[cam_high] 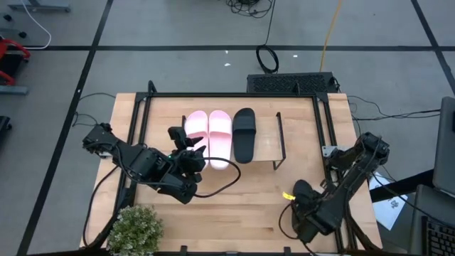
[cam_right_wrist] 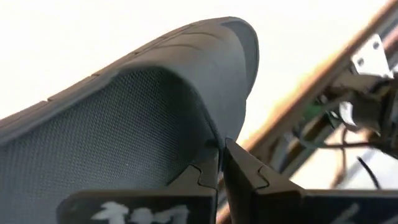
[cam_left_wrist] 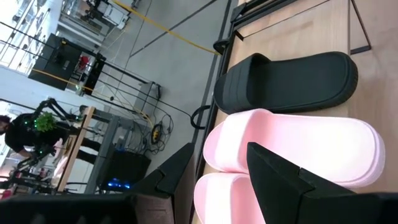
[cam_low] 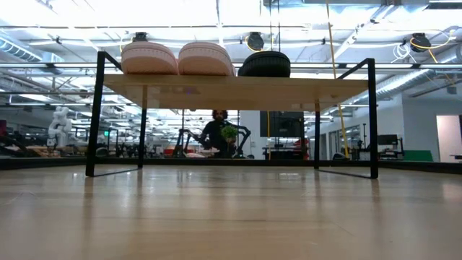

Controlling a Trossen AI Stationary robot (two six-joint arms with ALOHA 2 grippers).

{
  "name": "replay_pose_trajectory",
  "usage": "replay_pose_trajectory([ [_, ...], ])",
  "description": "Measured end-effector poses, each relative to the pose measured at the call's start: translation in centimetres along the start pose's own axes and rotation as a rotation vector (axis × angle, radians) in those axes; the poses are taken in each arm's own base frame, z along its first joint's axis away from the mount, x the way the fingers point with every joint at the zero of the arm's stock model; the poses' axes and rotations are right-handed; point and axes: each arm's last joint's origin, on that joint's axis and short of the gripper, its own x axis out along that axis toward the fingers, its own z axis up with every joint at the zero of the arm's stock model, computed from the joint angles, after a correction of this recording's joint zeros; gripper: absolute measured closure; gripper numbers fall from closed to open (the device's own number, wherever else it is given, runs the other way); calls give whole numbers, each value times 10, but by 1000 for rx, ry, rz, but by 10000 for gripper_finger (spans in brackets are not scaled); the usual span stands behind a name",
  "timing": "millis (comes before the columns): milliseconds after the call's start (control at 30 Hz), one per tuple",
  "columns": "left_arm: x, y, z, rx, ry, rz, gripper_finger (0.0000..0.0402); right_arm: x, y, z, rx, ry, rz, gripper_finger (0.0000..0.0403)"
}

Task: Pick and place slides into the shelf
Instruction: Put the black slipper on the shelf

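Observation:
The shelf [cam_high: 298,124] stands on the far half of the table and carries two light pink slides [cam_high: 197,130] [cam_high: 219,140] and one black slide [cam_high: 244,134], side by side on its board. The low view shows them on the shelf's top [cam_low: 149,58] [cam_low: 206,58] [cam_low: 264,63]. My left gripper [cam_high: 190,153] [cam_left_wrist: 219,149] is open, just off the near ends of the pink slides [cam_left_wrist: 292,140]. My right gripper [cam_high: 302,203] [cam_right_wrist: 221,149] is shut on the second black slide [cam_high: 302,190] near the table's near right corner. My right gripper pinches an edge of the black slide [cam_right_wrist: 211,140] between its two fingertips. The slide's mesh-textured face [cam_right_wrist: 112,130] is turned toward the wrist camera. The slide is lifted off the table.
A potted plant [cam_high: 135,227] stands at the table's near left corner. On the shelf's board, bare room lies to the right of the black slide [cam_high: 264,139]. Cables run along the table's right side [cam_high: 341,153]. A person shows far behind the table [cam_low: 216,133].

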Motion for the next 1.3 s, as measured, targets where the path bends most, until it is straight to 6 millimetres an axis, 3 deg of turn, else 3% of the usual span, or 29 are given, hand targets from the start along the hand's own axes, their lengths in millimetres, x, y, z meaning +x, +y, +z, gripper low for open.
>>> replay_pose_trajectory([
  [533,0,0,0,-7,2,-8,249,-57,1,-3,-1,-272,235,403],
  [933,0,0,0,-5,3,-8,249,-64,-1,-11,25,-325,275,403],
  [1300,0,0,0,-9,3,-9,249,-111,-12,-13,-45,-708,422,403],
])
